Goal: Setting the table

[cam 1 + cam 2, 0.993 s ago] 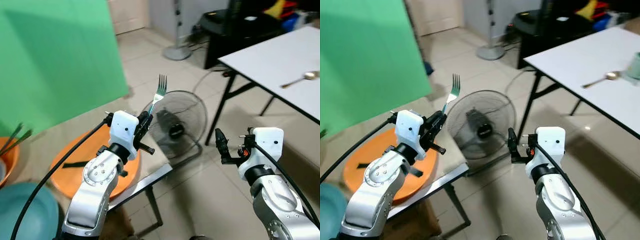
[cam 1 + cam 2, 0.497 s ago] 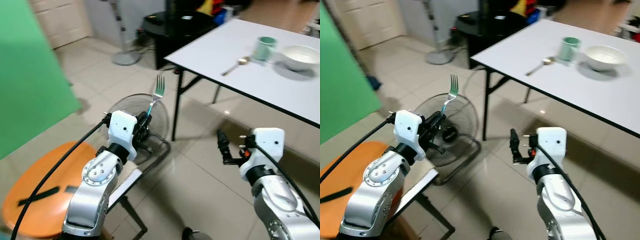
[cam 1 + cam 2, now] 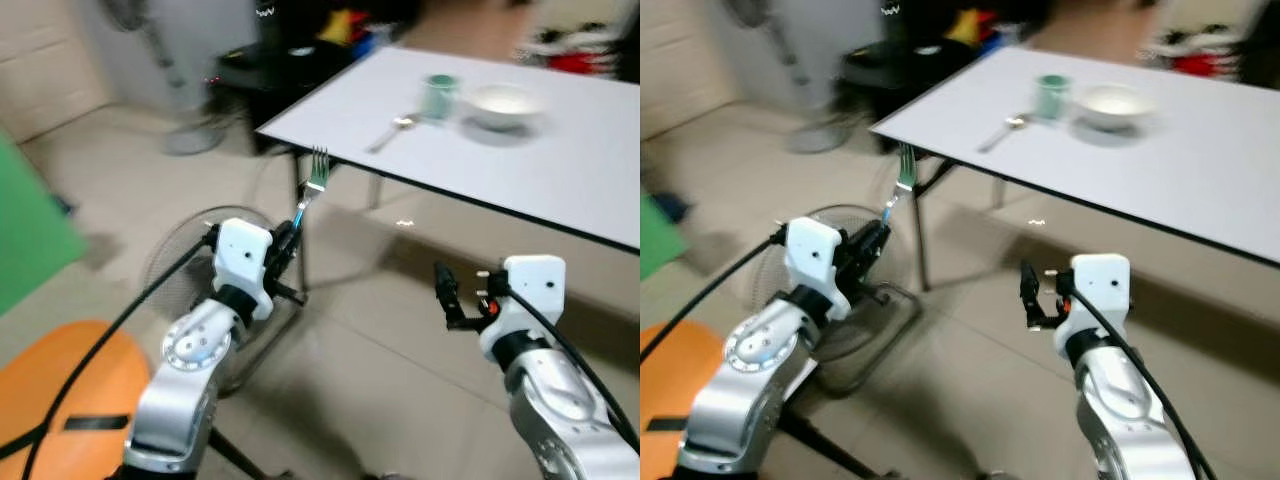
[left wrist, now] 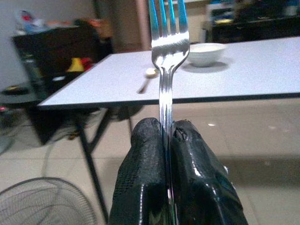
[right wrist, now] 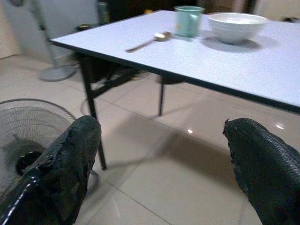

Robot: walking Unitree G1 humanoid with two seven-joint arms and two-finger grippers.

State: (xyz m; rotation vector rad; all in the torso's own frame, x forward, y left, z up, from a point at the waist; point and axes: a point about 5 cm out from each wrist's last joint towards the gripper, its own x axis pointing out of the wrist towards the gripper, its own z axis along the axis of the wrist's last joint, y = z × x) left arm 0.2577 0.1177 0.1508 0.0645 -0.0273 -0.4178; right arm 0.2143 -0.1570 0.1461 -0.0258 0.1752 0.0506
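**Holding a fork up, white table just ahead**

Gripping a fork [image 3: 312,180] in the left gripper [image 3: 283,250], the robot has both arms raised in front of it. The black fingers [image 4: 145,178] are pinched tight on the fork's handle, and the tines stick straight up above them, with a bit of teal showing on the handle just above the grip. The right gripper [image 3: 443,292] has nothing in it, and its two fingers [image 5: 65,159] are spread wide apart.

Ahead of both grippers, past the fork's tines, is a white table [image 3: 560,160] with black legs. On top of it, well beyond the claws, there's a spoon [image 3: 390,132] lying flat, a green cup [image 3: 437,95] just past the spoon's bowl end, and a white bowl [image 3: 503,103] next to the cup on the right gripper's side.

Below the left gripper on the tile floor sits a floor fan [image 3: 195,260] with a round wire cage. An orange tray [image 3: 55,390] is on another table beside the left arm, further back toward the robot. The head views are pretty blurry.
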